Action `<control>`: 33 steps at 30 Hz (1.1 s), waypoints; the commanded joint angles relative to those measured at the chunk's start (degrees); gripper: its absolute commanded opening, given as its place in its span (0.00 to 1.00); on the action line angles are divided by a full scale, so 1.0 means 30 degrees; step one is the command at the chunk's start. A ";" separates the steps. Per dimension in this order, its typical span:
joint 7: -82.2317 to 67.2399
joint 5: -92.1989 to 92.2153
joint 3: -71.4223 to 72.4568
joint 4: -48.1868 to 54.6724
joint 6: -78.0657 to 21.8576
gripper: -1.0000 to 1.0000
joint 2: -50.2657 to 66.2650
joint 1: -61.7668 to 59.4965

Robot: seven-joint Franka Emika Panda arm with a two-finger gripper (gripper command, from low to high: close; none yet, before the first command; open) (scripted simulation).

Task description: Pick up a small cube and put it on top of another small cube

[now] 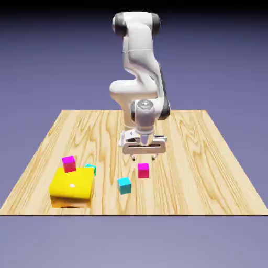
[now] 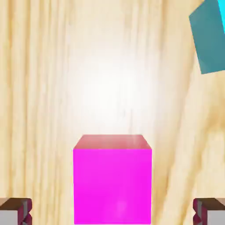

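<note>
Claw (image 1: 144, 157) spread wide, nothing between the tips! Hovering above the wooden surface (image 1: 183, 157), right over by the magenta cube (image 1: 143, 171), seen between the fingertips (image 2: 18, 212) in the hand view, touching neither. Near it, towards the exterior view's left, a teal cube (image 1: 124, 186); farther left, a second magenta cube (image 1: 69, 164) on top of the yellow block (image 1: 73, 184)!

We viewed the desk (image 1: 183, 188) in the exterior view from above its near edge, tilted downward, far enough back to frame the arm (image 1: 140, 78) and the whole desktop. We obtained the hand view from just above the desktop, facing down along the claw (image 1: 144, 157). We saw one magenta cube (image 1: 143, 171) and part of a teal cube (image 1: 124, 186) in both views.
</note>
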 commanded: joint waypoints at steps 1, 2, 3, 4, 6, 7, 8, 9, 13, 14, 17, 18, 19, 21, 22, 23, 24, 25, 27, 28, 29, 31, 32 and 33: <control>0.0103 -0.0155 -0.0136 0.0080 0.0611 0.50 0.0693 0.0120; 0.0207 -0.0310 -0.0271 0.0161 0.1222 0.50 0.1384 0.0208; 0.0310 -0.0465 -0.0406 0.0241 0.1833 0.50 0.2076 0.0296; 0.0413 -0.0620 -0.0542 0.0321 0.2443 0.50 0.2768 0.0384; 0.0619 -0.0930 -0.0813 0.0482 0.3665 0.50 0.4151 0.0560; 0.0648 -0.0974 -0.0851 0.0504 0.3837 0.50 0.4346 0.0585; 0.0649 -0.0974 -0.0851 0.0504 0.3837 0.00 0.4347 0.0585; 0.0649 -0.0974 -0.0851 0.0504 0.3837 0.00 0.4347 0.0585; 0.0236 -0.0354 -0.0309 0.0183 0.1395 0.00 0.1581 0.0233; 0.0133 -0.0199 -0.0174 0.0103 0.0785 0.00 0.0889 0.0145; -0.0177 0.0266 0.0232 -0.0138 -0.1047 0.00 -0.1186 -0.0120; -0.0280 0.0421 0.0367 -0.0218 -0.1658 0.00 -0.1878 -0.0208; -0.0309 0.0465 0.0406 -0.0241 -0.1830 0.00 -0.2073 -0.0233; 0.0520 0.0394 -0.0188 0.0087 -0.2140 0.00 -0.2088 -0.0888; 0.1351 0.0323 -0.0782 0.0415 -0.2450 0.00 -0.2103 -0.1543; 0.2182 0.0253 -0.1376 0.0743 -0.2760 0.00 -0.2118 -0.2199; 0.3012 0.0182 -0.1970 0.1071 -0.3069 0.00 -0.2133 -0.2855; 0.3843 0.0112 -0.2564 0.1399 -0.3379 0.00 -0.2149 -0.3511; 0.5504 -0.0029 -0.3752 0.2054 -0.3999 0.00 -0.2179 -0.4822; 0.6334 -0.0100 -0.4346 0.2382 -0.4309 0.00 -0.2194 -0.5478; 0.7165 -0.0171 -0.4940 0.2710 -0.4619 0.00 -0.2209 -0.6134; 0.8826 -0.0312 -0.6128 0.3366 -0.5238 0.00 -0.2239 -0.7445; 0.9657 -0.0382 -0.6722 0.3694 -0.5548 0.00 -0.2254 -0.8101; 1.0375 -0.0443 -0.7235 0.3977 -0.5816 0.00 -0.2267 -0.8668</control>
